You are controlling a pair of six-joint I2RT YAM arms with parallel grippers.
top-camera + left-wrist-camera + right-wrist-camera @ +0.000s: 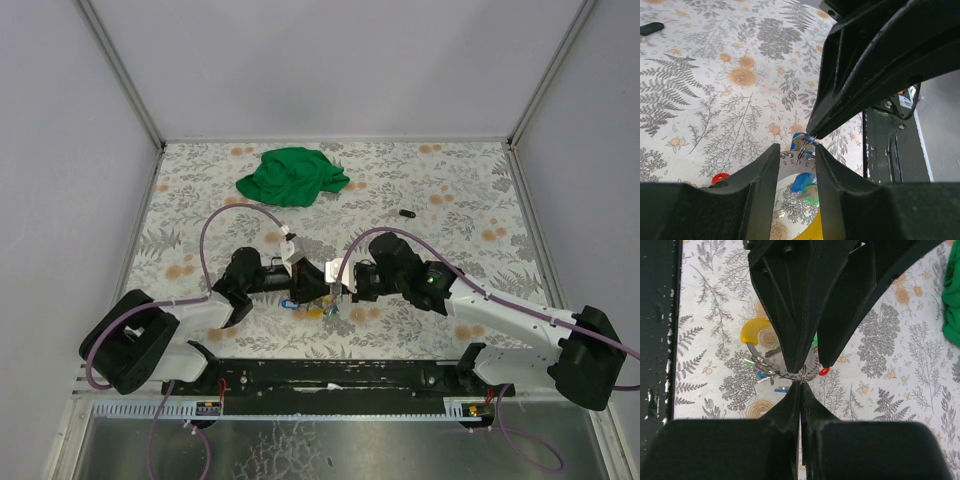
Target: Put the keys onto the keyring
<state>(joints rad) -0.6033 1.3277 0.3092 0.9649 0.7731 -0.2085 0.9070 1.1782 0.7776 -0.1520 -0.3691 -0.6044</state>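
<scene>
Part of the keyring point(769, 373) behind the left tool point(812, 369); green cloth point(954, 290) cut off at the right edge

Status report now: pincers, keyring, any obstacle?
Right pincer shut on keyring. Left pincer open beside it. Keys clustered there. No obstacle seen.

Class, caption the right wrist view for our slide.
Shut right gripper pinches thin grey wire keyring over floral table.

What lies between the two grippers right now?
The keyring, pinched by the right gripper, inside the open left gripper; both wrist views show it.
</scene>
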